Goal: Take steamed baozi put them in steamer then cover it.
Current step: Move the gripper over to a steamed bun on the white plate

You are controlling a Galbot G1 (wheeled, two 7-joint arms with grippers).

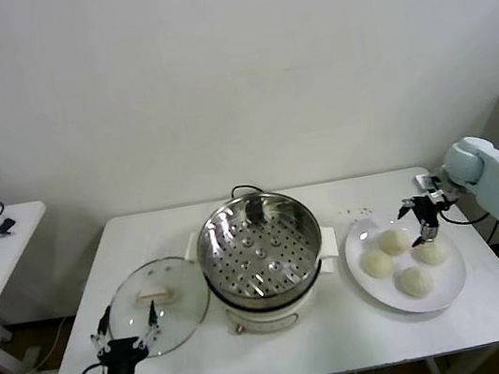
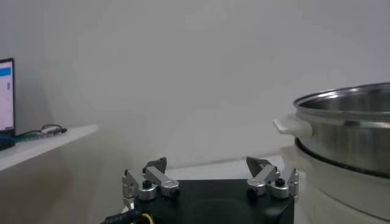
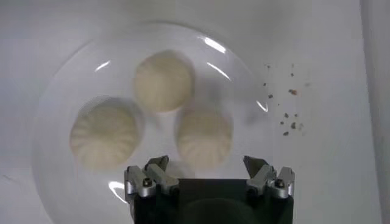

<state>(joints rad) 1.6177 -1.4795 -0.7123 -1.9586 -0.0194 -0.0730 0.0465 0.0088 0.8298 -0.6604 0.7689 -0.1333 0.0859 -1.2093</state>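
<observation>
Four steamed baozi [image 1: 394,241] sit on a white plate [image 1: 455,283] near the right edge of the tabletop [image 1: 332,345], none yet in the steamer [image 1: 258,242], which stands open at the middle with its perforated tray bare. The right claw [image 1: 423,221] hovers over the plate's far side with its fingers spread apart and holding nothing, seemingly lined up to drop onto a bun; the right wrist view shows one baozi just ahead of the parted fingers. The cover [image 1: 159,304] lies flat on the tabletop just left of the steamer, probably left aside so the pot stays clear for loading. The left claw [image 1: 122,343] waits open near the front-left corner, close to the cover's rim.
</observation>
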